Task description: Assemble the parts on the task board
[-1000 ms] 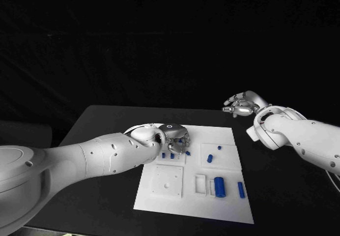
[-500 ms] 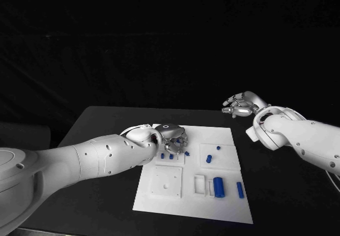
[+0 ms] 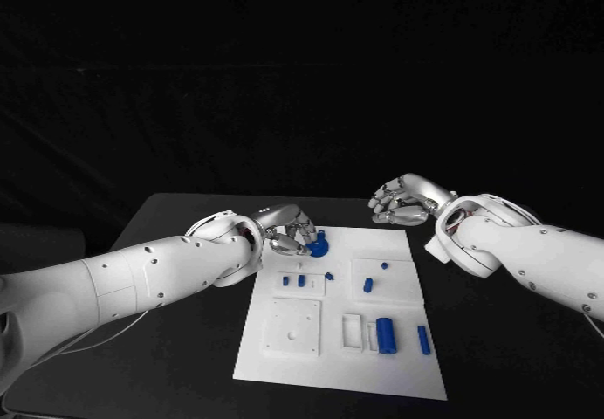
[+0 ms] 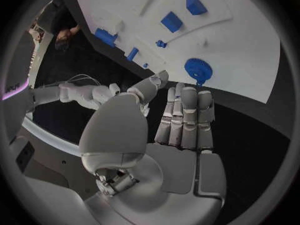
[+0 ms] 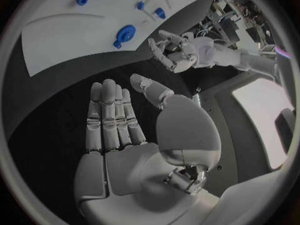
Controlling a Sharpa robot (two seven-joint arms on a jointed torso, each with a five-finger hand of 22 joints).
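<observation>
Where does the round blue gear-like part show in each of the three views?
Head view: the blue gear lies at the task board's far left corner, beside the left hand.
Left wrist view: the gear lies on the board beyond the fingertips.
Right wrist view: the gear lies near the board's edge.
Shared landmark: the white board's edge against the black table.

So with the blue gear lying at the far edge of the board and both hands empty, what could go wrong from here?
1. The blue gear lies near the far edge of the task board; a nudge from the left hand beside it could push it onto the table.
2. The right hand hovers near that same far edge, so both hands reaching in might collide.
3. Small blue pegs stand nearby and could be knocked.
</observation>
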